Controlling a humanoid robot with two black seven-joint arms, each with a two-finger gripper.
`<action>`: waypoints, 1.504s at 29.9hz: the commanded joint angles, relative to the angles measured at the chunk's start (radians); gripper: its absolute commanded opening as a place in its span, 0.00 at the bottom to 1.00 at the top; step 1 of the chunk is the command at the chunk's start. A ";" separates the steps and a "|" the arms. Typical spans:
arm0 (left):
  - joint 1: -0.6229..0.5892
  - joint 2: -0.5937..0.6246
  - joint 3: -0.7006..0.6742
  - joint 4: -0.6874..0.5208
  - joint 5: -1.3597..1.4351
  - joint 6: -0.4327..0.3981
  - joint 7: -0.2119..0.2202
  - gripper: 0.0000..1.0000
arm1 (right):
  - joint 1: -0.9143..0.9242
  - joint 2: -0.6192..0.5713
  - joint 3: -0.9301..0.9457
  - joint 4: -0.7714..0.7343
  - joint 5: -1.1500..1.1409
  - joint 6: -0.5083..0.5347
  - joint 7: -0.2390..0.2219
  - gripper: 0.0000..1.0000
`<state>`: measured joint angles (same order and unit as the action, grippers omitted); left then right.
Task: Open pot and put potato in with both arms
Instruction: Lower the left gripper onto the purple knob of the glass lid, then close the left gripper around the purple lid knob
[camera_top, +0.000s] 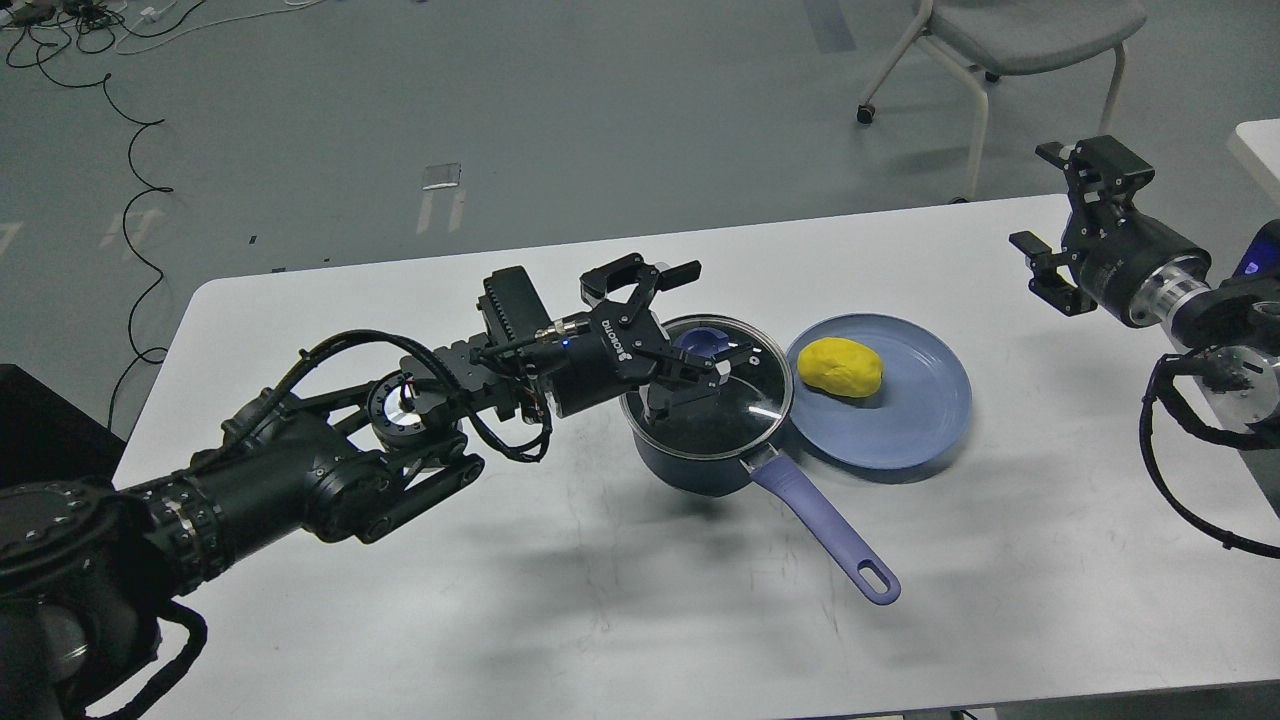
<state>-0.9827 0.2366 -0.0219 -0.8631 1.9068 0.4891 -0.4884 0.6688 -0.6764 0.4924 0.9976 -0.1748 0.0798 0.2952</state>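
Note:
The navy pot (688, 472) stands mid-table with its lavender handle (822, 530) pointing to the front right. The glass lid (745, 405) sits on it, with its purple knob (697, 343). My left gripper (720, 312) is open over the lid, with its far finger clear of the knob. I cannot tell whether the near one touches it or is still above it. The yellow potato (840, 366) lies on the blue plate (930, 440), right of the pot. My right gripper (1045, 197) is open and empty, raised over the table's far right edge.
The white table (560, 600) holds only the pot and plate. A grey chair (1020, 30) stands behind the table at the back right. Cables (130, 130) lie on the floor at the left.

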 joint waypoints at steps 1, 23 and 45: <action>0.003 -0.036 0.002 0.045 0.001 0.000 0.000 0.98 | 0.000 0.003 0.000 -0.001 0.000 0.000 -0.001 0.99; -0.011 -0.099 0.134 0.180 -0.015 0.000 0.000 0.98 | -0.003 0.003 -0.002 -0.024 0.000 -0.002 0.001 0.99; -0.005 -0.099 0.188 0.179 -0.077 0.000 0.000 0.85 | -0.011 0.005 -0.005 -0.053 -0.002 0.000 0.001 0.99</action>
<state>-0.9877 0.1380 0.1513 -0.6834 1.8298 0.4887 -0.4887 0.6580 -0.6718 0.4878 0.9545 -0.1755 0.0801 0.2961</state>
